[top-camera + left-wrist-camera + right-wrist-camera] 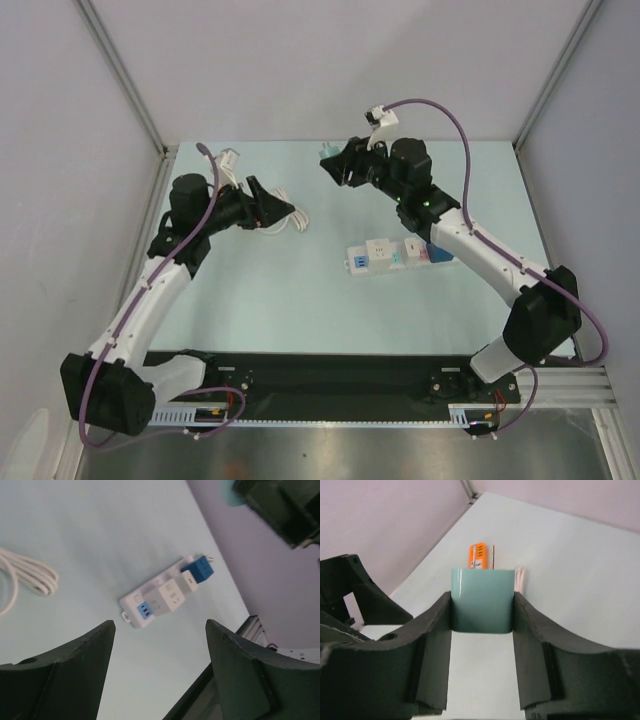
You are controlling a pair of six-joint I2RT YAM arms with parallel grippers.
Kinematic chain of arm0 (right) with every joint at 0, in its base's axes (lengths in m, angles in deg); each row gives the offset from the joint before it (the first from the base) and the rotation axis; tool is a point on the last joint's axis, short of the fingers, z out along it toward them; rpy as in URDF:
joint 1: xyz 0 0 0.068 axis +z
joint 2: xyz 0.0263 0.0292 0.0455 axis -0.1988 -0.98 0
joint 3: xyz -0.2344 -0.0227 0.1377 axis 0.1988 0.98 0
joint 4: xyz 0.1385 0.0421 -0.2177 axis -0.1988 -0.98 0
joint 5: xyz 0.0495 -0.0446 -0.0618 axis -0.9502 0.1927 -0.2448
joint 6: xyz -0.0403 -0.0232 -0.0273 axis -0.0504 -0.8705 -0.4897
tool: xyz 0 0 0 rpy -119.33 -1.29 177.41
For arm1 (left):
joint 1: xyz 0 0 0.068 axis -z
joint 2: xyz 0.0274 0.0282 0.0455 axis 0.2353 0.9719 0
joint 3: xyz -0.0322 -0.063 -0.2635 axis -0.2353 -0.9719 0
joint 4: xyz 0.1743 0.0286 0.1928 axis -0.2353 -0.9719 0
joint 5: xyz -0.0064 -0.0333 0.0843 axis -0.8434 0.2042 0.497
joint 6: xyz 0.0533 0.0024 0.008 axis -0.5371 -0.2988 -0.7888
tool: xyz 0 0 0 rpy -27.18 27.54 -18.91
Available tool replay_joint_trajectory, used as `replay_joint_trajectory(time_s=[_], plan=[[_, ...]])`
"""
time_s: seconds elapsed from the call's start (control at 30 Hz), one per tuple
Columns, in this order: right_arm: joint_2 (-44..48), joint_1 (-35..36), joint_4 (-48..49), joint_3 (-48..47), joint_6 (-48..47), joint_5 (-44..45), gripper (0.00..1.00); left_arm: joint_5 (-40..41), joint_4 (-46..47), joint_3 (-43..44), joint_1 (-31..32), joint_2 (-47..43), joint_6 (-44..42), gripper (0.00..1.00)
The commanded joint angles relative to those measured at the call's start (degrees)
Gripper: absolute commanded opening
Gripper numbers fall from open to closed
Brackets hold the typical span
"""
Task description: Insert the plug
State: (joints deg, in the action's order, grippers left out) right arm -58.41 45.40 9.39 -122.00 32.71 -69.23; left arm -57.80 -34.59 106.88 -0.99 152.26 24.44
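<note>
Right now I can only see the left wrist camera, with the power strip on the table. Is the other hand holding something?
Observer: Yes. The right hand is shut on a teal plug, and its metal prongs point away from the hand.
Operator: Is it near where it plugs in?
Observer: No. From the top camera it is off the power strip, nearer the back wall and to the strip's left.
Operator: And where's my hand?
Observer: The left hand is left of the strip, with a white cable right by its fingers.
</note>
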Motion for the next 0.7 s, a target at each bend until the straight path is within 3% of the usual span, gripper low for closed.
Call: replay_joint_trajectory(time_s=[0.0,0.13,0.27,0.47,0.67], plan=[[2.9,4.4,7.9,5.9,11.6,-2.4,0.00,-5.8,10.3,-1.9,0.1,-4.0,5.4,0.79],[6.8,11.1,7.2,10.4,5.7,8.6,0.00,-7.2,13.4,-2.0,0.6,-5.9,9.9,0.79],[8.2,13.3,7.9,12.4,4.3,9.3,0.00,-6.3,14.4,-3.0,2.1,-7.0,11.9,0.81],[10.7,17.4,10.1,15.3,1.1,15.4,0.00,-1.5,6.1,-1.8,3.9,-6.0,8.7,0.75],[10.7,19.4,10.6,15.1,-0.6,15.9,0.00,0.4,5.4,-1.8,4.3,-5.3,8.4,0.73]])
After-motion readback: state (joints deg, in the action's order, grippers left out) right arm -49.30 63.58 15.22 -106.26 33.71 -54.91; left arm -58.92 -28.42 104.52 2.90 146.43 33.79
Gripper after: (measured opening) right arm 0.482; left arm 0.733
